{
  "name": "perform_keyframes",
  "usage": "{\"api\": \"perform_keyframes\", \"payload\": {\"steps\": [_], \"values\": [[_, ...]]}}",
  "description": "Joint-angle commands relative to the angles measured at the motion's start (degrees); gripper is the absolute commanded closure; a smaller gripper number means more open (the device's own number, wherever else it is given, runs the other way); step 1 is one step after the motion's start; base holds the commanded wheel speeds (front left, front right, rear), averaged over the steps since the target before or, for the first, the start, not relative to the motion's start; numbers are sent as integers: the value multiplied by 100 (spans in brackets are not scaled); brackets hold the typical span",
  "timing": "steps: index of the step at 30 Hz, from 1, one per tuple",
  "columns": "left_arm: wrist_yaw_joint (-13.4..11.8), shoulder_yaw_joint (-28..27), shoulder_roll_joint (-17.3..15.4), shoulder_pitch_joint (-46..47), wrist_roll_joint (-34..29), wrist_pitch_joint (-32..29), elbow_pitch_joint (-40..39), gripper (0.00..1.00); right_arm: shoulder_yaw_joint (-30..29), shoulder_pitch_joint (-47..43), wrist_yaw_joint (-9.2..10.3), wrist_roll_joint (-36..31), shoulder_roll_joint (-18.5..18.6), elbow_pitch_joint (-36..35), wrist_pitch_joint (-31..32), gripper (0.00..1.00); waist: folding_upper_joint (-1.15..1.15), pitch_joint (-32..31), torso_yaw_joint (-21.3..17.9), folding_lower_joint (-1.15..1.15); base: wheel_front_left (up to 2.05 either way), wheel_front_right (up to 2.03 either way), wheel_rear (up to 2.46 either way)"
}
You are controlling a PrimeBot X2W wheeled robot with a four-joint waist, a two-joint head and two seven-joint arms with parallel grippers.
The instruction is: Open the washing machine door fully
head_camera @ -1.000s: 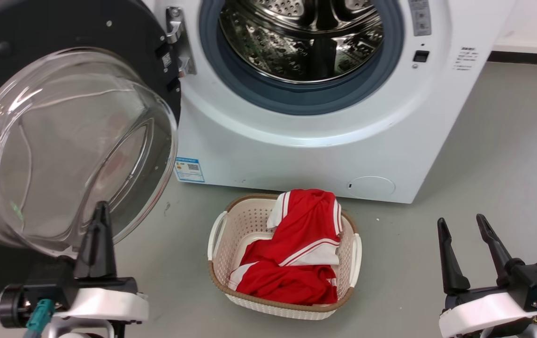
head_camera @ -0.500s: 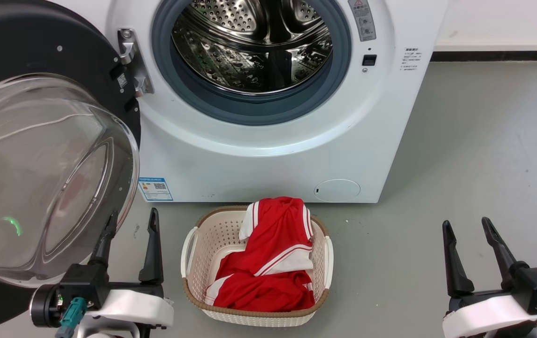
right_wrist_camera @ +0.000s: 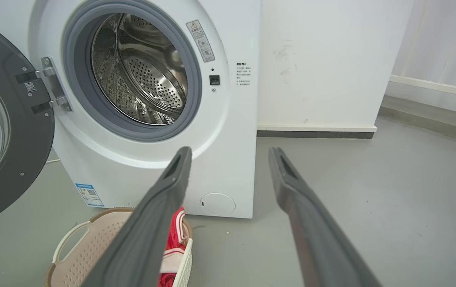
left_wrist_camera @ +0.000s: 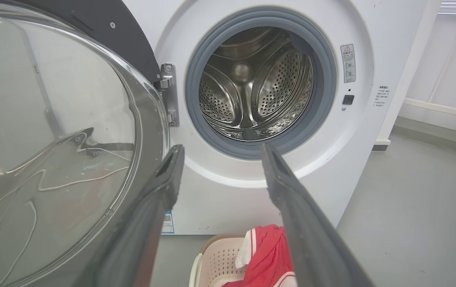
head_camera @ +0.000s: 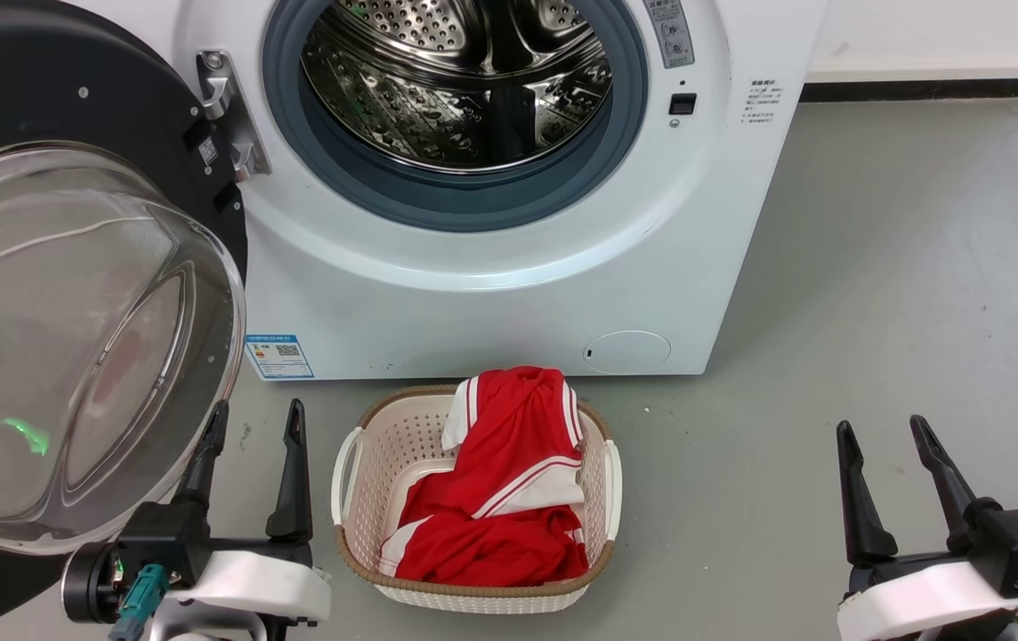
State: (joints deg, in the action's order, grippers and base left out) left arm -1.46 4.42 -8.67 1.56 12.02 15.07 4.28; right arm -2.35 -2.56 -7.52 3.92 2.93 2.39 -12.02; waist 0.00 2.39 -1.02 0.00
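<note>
The washing machine door (head_camera: 73, 89) hangs wide on its hinge (head_camera: 224, 116) at the outer side of the left gripper (head_camera: 258, 418), whose two fingers (head_camera: 291, 481) stand parted and empty, one tip close by the glass bowl (head_camera: 55, 338). The right gripper (head_camera: 880, 432), likewise parted and empty, sits well off to the other side. With the drum (head_camera: 464, 80) of the washing machine (head_camera: 473, 294) bare ahead of the fingers, any last nudge looks best placed on the door's black rim rather than the glass, following the hinge's arc and clearing the laundry basket (head_camera: 358, 463) beside the hand.
</note>
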Motion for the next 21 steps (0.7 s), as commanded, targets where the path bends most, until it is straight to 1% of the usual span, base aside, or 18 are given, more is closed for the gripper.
{"api": "perform_keyframes", "payload": {"steps": [1,21], "values": [[33,-32,9,70,-31,13,23,0,-4,38,6,-4,-11,22,-24,0,0,3,1,0,0,0,0],[336,-453,229,122,-284,13,127,0,23,119,6,60,-11,146,-84,0,0,28,-17,0,0,0,0]]}}
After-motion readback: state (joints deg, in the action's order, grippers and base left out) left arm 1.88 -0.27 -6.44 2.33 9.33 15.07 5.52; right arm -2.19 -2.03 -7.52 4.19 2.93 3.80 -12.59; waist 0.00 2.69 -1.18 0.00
